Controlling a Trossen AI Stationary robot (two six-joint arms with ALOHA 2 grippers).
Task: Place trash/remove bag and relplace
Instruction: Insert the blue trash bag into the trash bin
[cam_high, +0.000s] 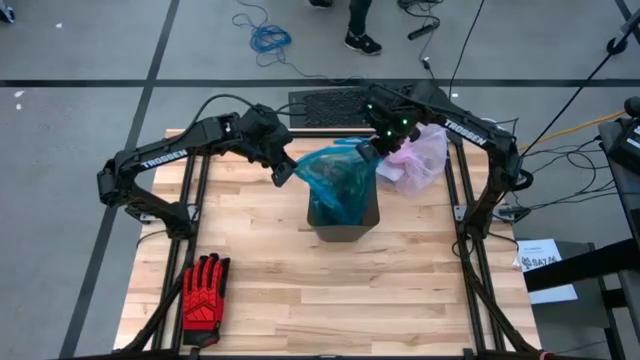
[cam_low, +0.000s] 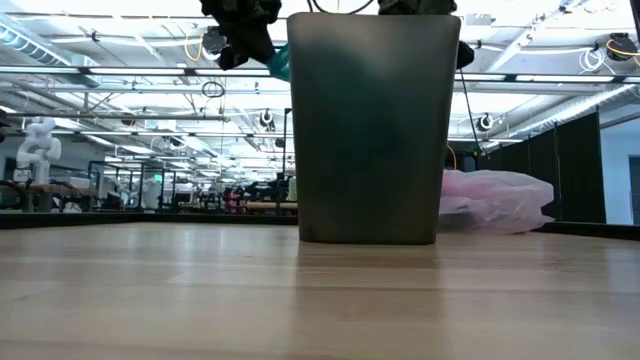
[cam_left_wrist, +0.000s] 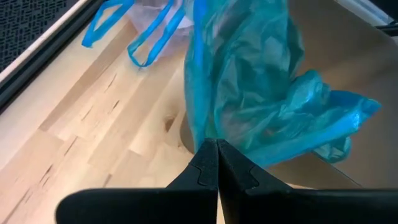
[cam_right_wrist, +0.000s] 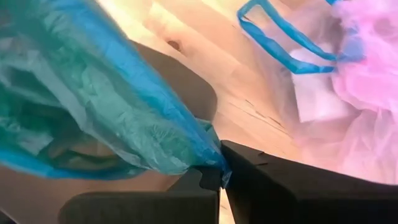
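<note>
The left gripper (cam_high: 290, 170) and right gripper (cam_high: 372, 146) each pinch an edge of the crinkly teal-blue bag (cam_high: 340, 180), stretched between them over the dark, smooth, tapered bin (cam_high: 345, 222). Just beyond the right gripper, the thin pink liner (cam_high: 418, 158) lies crumpled on the bench (cam_high: 400, 290). Open wood spreads nearer; a red glove (cam_high: 203, 292) lies well apart, near the bench edge.

teal-blue bag (cam_high: 338, 178), translucent. pale pink bag (cam_high: 420, 158), blue handle loops (cam_right_wrist: 283, 43). dark grey bin (cam_low: 372, 125). red-and-black glove (cam_high: 204, 290). light wood table (cam_high: 300, 290), plank pattern.
</note>
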